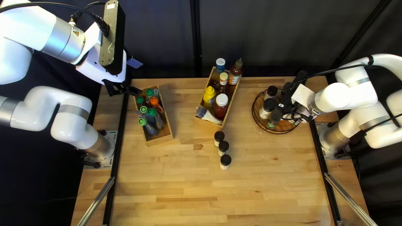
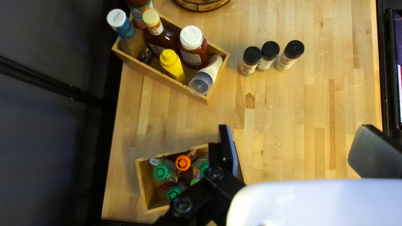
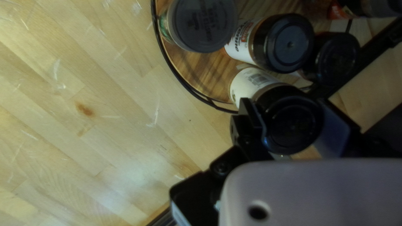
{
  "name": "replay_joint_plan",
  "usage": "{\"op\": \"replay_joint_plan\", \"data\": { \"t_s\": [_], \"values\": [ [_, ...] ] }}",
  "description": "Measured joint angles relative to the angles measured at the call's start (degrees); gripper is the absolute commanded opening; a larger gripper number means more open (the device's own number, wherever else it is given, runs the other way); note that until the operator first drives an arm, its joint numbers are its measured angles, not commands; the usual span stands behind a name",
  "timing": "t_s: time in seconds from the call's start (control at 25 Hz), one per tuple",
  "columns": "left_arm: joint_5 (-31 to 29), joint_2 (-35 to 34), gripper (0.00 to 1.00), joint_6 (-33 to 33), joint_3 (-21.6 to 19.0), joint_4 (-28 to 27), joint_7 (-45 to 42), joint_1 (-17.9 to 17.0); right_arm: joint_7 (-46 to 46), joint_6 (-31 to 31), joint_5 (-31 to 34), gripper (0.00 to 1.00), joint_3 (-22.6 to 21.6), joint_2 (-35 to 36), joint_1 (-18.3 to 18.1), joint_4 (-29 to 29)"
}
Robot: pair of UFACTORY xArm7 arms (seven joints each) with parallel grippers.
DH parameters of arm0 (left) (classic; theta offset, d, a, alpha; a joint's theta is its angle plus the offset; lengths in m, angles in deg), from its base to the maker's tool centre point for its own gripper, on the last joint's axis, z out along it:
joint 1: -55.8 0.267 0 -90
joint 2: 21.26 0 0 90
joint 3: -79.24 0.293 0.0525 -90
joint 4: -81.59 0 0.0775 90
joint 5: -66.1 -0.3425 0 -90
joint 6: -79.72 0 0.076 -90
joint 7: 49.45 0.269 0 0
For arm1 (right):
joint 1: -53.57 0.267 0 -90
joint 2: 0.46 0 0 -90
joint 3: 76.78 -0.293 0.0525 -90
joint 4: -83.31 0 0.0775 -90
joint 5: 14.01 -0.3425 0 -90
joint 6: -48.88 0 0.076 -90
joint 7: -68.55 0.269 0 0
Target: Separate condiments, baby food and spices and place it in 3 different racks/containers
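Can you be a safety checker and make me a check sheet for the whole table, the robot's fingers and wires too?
Surface: wooden table, light scratches
Job's things: pouches in left box; condiments in middle box; jars on round rack; three loose jars on the table
Clutter: nothing seen
Grippers: left gripper open; right gripper shut on a black-capped jar
Cables: black cable along left arm, another by right arm
Surroundings: dark curtain, metal rails

Wire-rimmed tray (image 1: 276, 132), near bench's (image 1: 176, 180) right edge: partly under right arm (image 1: 347, 94). Left wrist view: gripper (image 1: 137, 76) part-hides baby-food pouches (image 2: 183, 162), far left corner.
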Motion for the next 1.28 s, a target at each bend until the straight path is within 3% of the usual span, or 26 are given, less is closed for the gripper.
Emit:
{"op": "replay_joint_plan", "data": {
  "t_s": [0.44,0.88,0.92,0.96,1.04,1.08,1.12,1.16,1.28],
  "values": [
    [0.0,0.0,1.0,0.0,0.0,0.0,0.0,0.0,-0.36,-2.35,0.58,0.0,0.58,-0.3,0.33,-0.87],
    [0.0,0.0,1.0,0.0,0.0,0.0,0.0,0.0,-2.6,-8.42,1.15,0.02,5.67,3.48,-0.09,-1.54],
    [0.0,0.0,1.0,0.0,0.0,0.0,0.0,0.0,-2.64,-8.77,1.24,0.23,5.91,3.62,-0.15,-1.68],
    [0.0,0.0,1.0,0.0,0.0,0.0,0.0,0.0,-2.66,-9.13,1.31,0.38,6.12,3.78,-0.21,-1.79],
    [0.0,0.0,1.0,0.0,0.0,0.0,0.0,0.0,-2.68,-9.98,1.46,0.49,6.54,4.17,-0.31,-2.04],
    [0.0,0.0,1.0,0.0,0.0,0.0,0.0,0.0,-2.67,-10.39,1.53,0.67,6.73,4.38,-0.35,-2.15],
    [0.0,0.0,1.0,0.0,0.0,0.0,0.0,0.0,-2.62,-10.87,1.57,0.77,6.92,4.63,-0.36,-2.28],
    [0.0,0.0,1.0,0.0,0.0,0.0,0.0,0.0,-2.57,-11.19,1.58,0.84,7.05,4.82,-0.34,-2.36],
    [0.0,0.0,1.0,0.0,0.0,0.0,0.0,0.0,-2.46,-11.51,1.3,0.92,7.13,4.84,-0.12,-2.45]
  ]
}}
